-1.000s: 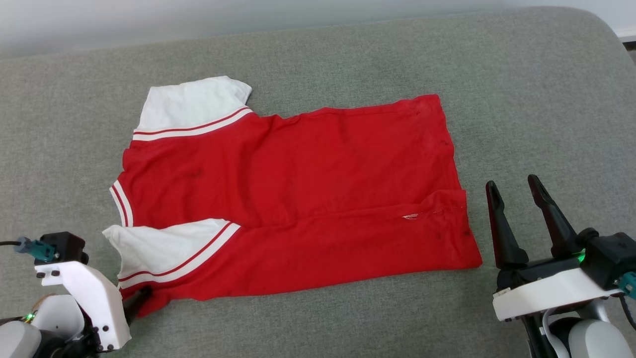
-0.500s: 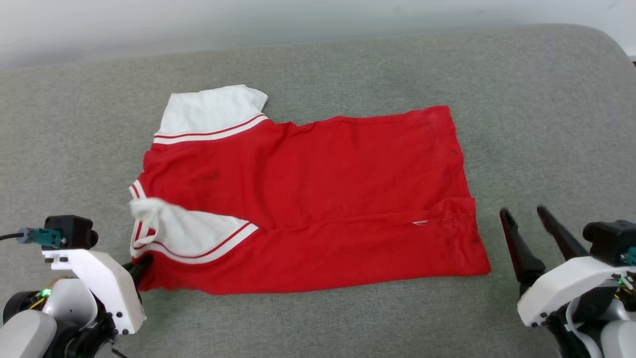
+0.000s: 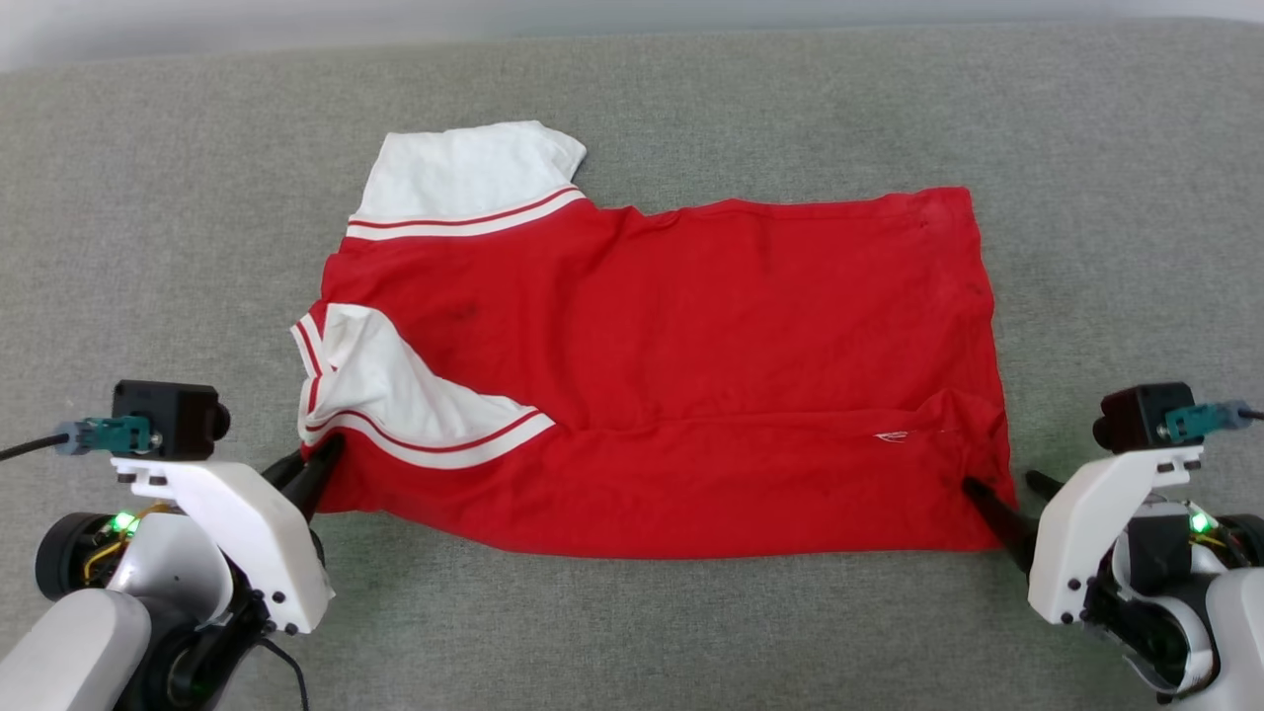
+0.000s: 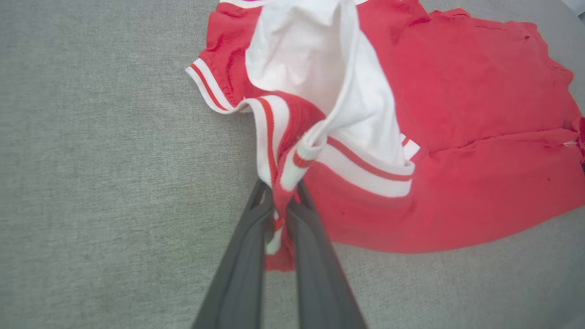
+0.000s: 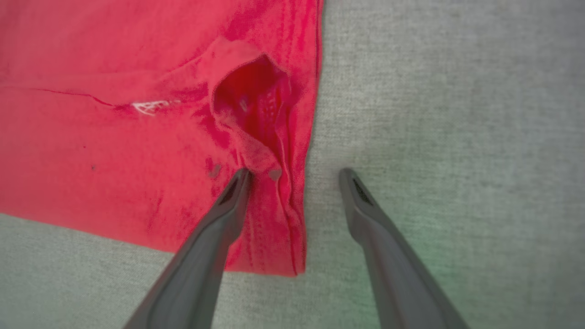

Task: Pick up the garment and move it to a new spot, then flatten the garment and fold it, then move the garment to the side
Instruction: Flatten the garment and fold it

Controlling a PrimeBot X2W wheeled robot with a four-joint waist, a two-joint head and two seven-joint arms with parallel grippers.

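Two grippers sit at the near edge of the head view. The left gripper (image 3: 321, 459), at 8 o'clock, is pinched on the garment (image 3: 671, 375). Its wrist view shows the dark fingers (image 4: 247, 256) clamped on a bunch of striped trim and red cloth at the near shoulder. The right gripper (image 3: 1002, 484), at 4 o'clock, is spread across the near hem corner. One fingertip (image 5: 240, 183) rests on red fabric just below a puckered fold, and the other lies on the grey padded surface (image 3: 1106, 197). The garment lies spread plain red side up in the middle of that surface. Its near white sleeve (image 3: 395, 395) is flopped over the red body, and its far sleeve (image 3: 464, 183) lies flat toward 11 o'clock.
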